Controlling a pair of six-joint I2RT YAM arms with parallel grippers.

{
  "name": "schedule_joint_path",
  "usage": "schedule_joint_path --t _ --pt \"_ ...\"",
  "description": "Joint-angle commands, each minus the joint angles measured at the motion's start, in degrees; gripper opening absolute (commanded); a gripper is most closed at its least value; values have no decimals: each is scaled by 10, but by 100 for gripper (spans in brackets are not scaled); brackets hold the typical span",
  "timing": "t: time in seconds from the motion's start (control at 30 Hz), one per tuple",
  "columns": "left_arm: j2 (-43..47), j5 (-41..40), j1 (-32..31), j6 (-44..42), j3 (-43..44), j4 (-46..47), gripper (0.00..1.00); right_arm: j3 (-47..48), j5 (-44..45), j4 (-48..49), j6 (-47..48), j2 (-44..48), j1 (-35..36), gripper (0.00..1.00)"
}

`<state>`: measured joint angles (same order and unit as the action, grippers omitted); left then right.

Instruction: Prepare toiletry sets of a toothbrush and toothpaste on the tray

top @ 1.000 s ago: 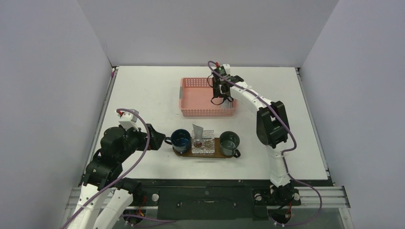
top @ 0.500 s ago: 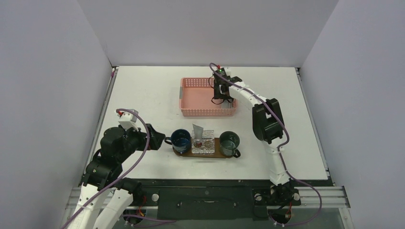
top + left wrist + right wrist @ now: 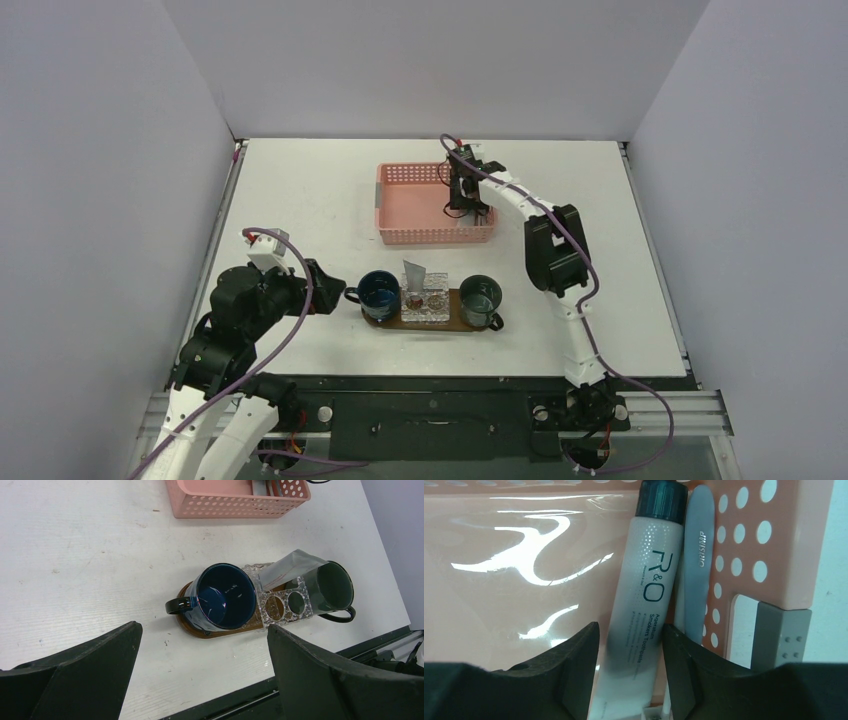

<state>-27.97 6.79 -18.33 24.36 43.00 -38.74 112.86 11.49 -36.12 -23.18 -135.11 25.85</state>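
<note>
Tray (image 3: 220, 632): in front of the basket (image 3: 235, 507), carrying two cups (image 3: 225, 597) and a clear holder (image 3: 285, 605).
Toothpaste (image 3: 644, 580): in the basket, toothbrush (image 3: 698, 565) just beside it.
Right claw (image 3: 630, 630): fingers astride the toothpaste; clamped or not, cannot tell.
Left claw (image 3: 202, 626): wide apart, empty.

Built from slim white links (image 3: 510, 195) and bulky black joint housings (image 3: 553, 260); trailed by looping purple cables (image 3: 600, 360); capped with red connectors (image 3: 456, 143); tipped with matte black wedge fingers (image 3: 574, 675).
</note>
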Motion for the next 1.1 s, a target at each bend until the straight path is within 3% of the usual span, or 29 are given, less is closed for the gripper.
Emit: schedule_joint_path --t 0.0,0.43,1.07 --pt "1 -4 -2 2 4 21 96 16 -35 9 -3 -21 -3 42" --pt "-4 -3 -1 2 3 22 96 -2 -63 25 -2 -2 -3 18" --pt "-13 3 4 1 4 23 96 -108 -85 127 -2 177 0 12"
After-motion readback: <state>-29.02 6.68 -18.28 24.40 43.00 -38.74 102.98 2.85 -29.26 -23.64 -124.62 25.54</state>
